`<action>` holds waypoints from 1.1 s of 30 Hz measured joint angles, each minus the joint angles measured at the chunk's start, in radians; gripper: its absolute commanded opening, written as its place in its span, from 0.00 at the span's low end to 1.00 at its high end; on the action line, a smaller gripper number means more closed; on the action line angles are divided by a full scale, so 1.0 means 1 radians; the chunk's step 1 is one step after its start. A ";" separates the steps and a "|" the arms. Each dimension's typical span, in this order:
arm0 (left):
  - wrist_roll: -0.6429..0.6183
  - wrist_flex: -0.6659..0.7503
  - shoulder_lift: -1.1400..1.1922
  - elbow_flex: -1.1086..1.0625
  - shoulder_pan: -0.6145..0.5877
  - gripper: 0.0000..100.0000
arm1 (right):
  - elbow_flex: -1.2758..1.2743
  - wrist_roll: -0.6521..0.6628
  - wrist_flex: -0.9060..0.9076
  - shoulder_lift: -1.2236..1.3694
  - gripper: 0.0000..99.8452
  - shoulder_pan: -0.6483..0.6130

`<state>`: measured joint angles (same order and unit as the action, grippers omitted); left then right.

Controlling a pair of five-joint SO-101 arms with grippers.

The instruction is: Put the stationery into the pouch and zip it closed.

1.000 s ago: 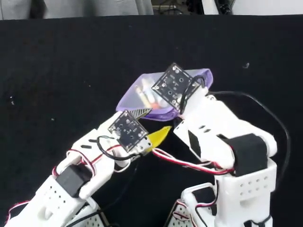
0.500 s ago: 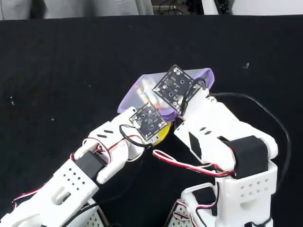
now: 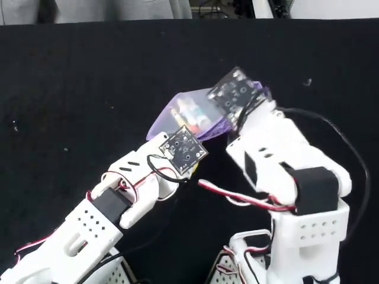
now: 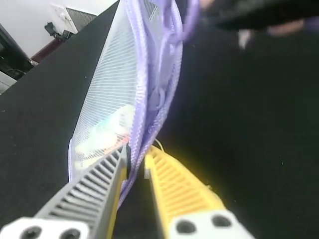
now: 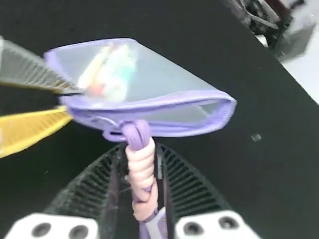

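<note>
Stationery (image 5: 107,69) was seen already inside the pouch (image 5: 159,89), so pt. 1 of the task was judged done and only the zipping was left. How far the zip had been run could not be told, as the seam was seen edge-on. The pouch was held betw. the two grippers, over the bench (image 3: 89,77). The left gripper (image 4: 135,153) was nearly pressed together, pinching the pouch's edge, w/ the stationery just beyond its tips. The right gripper (image 5: 140,149) was clamped on the zip pull cord (image 5: 139,169), w/ the pouch body just past its fingertips.
</note>
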<state>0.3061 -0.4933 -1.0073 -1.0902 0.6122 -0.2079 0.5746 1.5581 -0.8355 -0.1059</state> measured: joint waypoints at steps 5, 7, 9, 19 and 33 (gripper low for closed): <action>0.002 -0.018 -0.003 0.002 0.000 0.03 | -0.081 0.000 -0.118 0.000 0.01 0.072; 0.002 -0.029 -0.006 0.003 0.000 0.03 | -0.095 0.000 -0.149 0.000 0.01 0.097; 0.002 -0.034 -0.008 0.005 0.000 0.03 | -0.098 0.002 -0.170 0.000 0.01 0.121; 0.002 -0.034 -0.072 -0.011 0.002 0.03 | -0.098 0.002 -0.275 0.041 0.01 0.213; 0.002 -0.058 -0.448 -0.221 0.002 0.03 | -0.002 0.002 -0.446 0.374 0.01 0.350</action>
<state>0.3076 -0.5516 -1.4553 -1.3111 0.6137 -0.2094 0.5762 1.1116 -0.4611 0.2440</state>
